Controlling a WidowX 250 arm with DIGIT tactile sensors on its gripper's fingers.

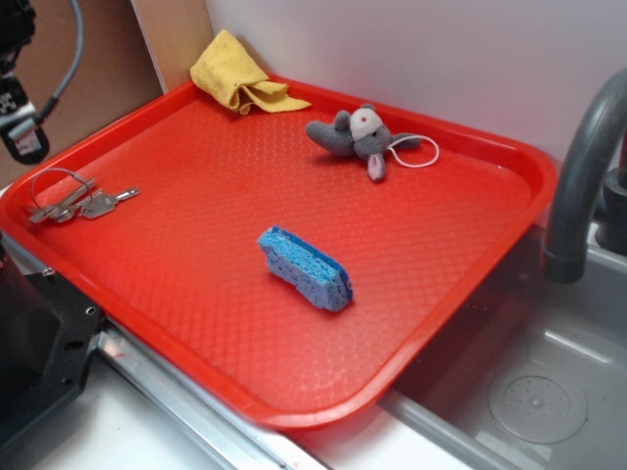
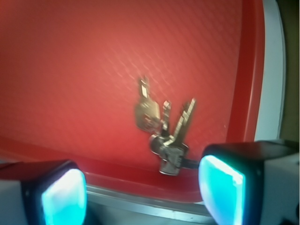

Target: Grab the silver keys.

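The silver keys (image 1: 76, 200) lie flat on the red tray (image 1: 411, 284) near its left corner, their thin wire loop towards the rim. In the wrist view the silver keys (image 2: 162, 132) show as several blades fanned out from one cluster, just ahead of the tray's near rim (image 2: 117, 171). My gripper (image 2: 140, 194) hovers above them, open, with its two pads wide apart, and nothing between them. The right pad (image 2: 221, 190) is nearest the keys. From the exterior view only part of the gripper (image 1: 22, 132) shows, above the tray's left corner.
A blue sponge (image 1: 305, 267) lies mid-tray. A grey stuffed mouse (image 1: 361, 135) and a yellow cloth (image 1: 238, 76) sit at the tray's far side. A grey faucet (image 1: 580, 171) and sink (image 1: 529, 392) are on the right. A metal rail (image 1: 176, 387) runs along the tray's near edge.
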